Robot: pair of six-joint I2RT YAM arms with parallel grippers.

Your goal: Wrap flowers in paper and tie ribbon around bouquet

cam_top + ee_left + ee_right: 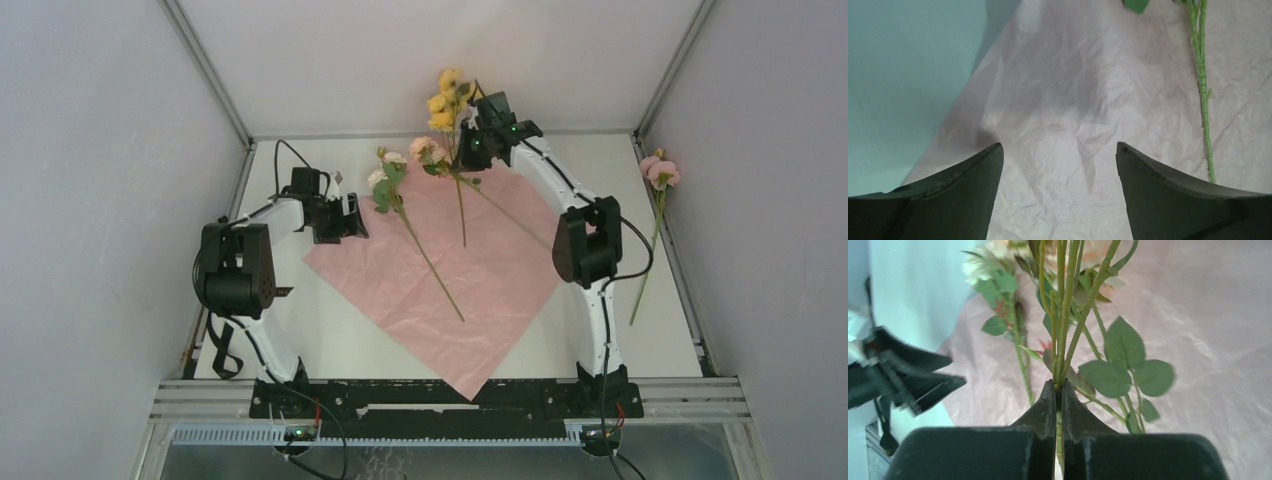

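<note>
Pinching the flowers (1066, 315) over the paper (1208, 315) is the right claw (1058, 387), while the left claw (1059, 152) stands spread.

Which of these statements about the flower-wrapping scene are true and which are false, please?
1. The right gripper is shut on green flower stems. True.
2. The left gripper is clamped on a corner of the paper. False: its jaws stand wide open above the paper and hold nothing.
3. A pink flower lies on the bare table, to the right of the paper. True.
4. The paper is already rolled into a cone around the flowers. False: it lies spread flat, with loose stems lying across it.
</note>
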